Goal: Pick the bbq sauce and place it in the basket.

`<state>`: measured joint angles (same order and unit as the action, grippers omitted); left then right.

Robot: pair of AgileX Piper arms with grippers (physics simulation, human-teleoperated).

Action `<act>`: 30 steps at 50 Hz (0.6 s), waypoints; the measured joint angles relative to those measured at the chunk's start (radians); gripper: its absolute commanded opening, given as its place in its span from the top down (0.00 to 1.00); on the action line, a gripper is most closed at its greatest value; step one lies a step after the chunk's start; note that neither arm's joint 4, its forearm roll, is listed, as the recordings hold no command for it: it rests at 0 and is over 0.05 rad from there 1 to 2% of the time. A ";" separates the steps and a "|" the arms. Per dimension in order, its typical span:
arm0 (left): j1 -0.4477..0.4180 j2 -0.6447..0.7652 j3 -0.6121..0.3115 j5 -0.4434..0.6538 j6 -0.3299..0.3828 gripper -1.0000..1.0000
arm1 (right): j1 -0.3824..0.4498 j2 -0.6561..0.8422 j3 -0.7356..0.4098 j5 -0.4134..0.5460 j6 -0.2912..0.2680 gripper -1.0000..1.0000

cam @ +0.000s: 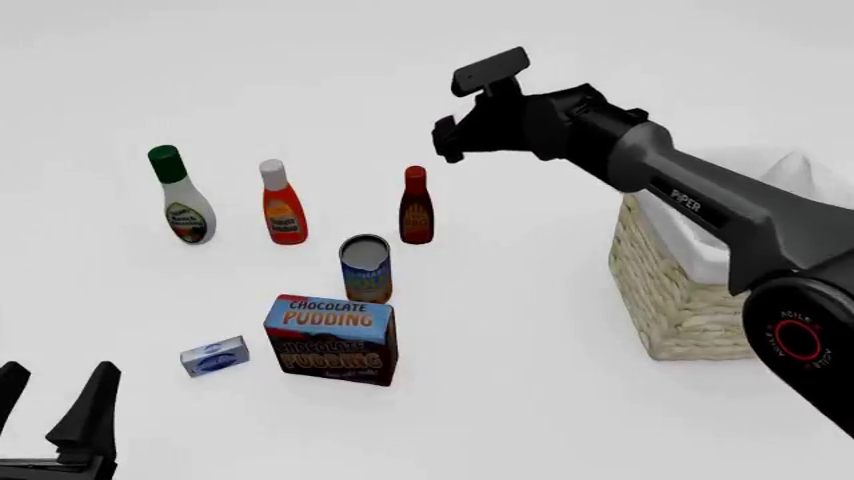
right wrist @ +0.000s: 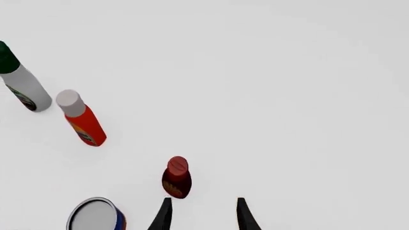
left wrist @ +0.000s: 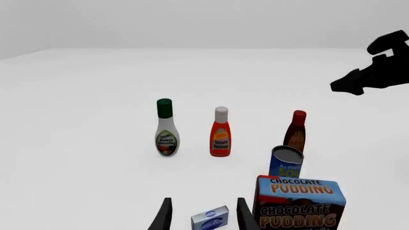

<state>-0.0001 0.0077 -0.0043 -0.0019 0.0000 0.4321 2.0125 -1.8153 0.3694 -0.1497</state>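
The bbq sauce (cam: 415, 205), a small dark reddish-brown bottle with a red cap, stands upright on the white table behind a blue can. My right gripper (cam: 447, 140) hovers above it, a little to its right, open and empty. In the right wrist view the bbq sauce (right wrist: 177, 177) lies just off the open right gripper (right wrist: 203, 216), nearest one fingertip (right wrist: 164, 213). The wicker basket (cam: 674, 300) with its white lining stands at the right. My left gripper (cam: 51, 395) is low at the near left, open and empty. The left wrist view shows the bbq sauce (left wrist: 296, 132) far ahead.
A white bottle with a green cap (cam: 178, 195) and an orange-red bottle with a white cap (cam: 280, 205) stand left of the sauce. Nearer are a blue can (cam: 366, 267), a chocolate pudding box (cam: 330, 338) and a small blue-white box (cam: 214, 356).
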 measured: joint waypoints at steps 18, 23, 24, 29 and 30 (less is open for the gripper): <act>0.000 0.000 0.000 0.000 0.000 0.00 | 0.020 0.101 -0.081 0.029 0.006 0.00; 0.000 0.000 0.000 0.000 0.000 0.00 | 0.023 0.123 -0.099 0.036 0.007 0.00; 0.000 0.000 0.000 0.000 0.000 0.00 | 0.023 0.128 -0.103 0.037 0.007 0.00; 0.000 0.000 0.000 0.000 0.000 0.00 | 0.025 0.154 -0.123 0.044 0.007 0.00; 0.000 0.000 0.000 0.000 0.000 0.00 | 0.025 0.158 -0.127 0.045 0.007 0.00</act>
<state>0.0000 0.0077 -0.0043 -0.0019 0.0001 0.4573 2.1710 -1.9421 0.4145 -0.1424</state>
